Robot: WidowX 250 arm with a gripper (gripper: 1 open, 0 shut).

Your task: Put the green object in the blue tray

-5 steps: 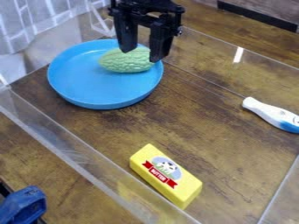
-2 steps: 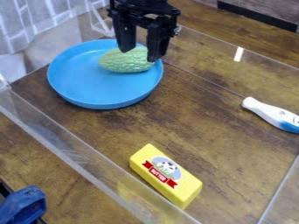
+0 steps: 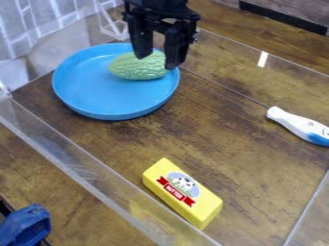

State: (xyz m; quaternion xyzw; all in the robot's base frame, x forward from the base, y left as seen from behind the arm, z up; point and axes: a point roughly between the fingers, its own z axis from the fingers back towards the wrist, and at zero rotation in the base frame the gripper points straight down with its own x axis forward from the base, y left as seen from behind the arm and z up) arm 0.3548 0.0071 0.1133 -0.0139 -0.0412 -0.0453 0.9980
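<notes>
The blue tray [image 3: 84, 91] sits at the back left of the wooden table. The pale-green knobbly green object [image 3: 129, 68] rests inside the tray, toward its far right side. My black gripper [image 3: 157, 61] hangs straight down over the object's right end, one finger [image 3: 139, 46] in front of the object and the other at its tapered tip. The fingers stand open around that end of the lump. Whether the object's underside touches the tray floor I cannot tell.
A yellow rectangular block [image 3: 182, 192] lies near the front edge. A white and blue tool [image 3: 301, 126] lies at the right. Clear plastic walls [image 3: 71, 159] border the table at the front left and at the back.
The gripper has shifted very slightly to the right. The green object and the tray have stayed where they were.
</notes>
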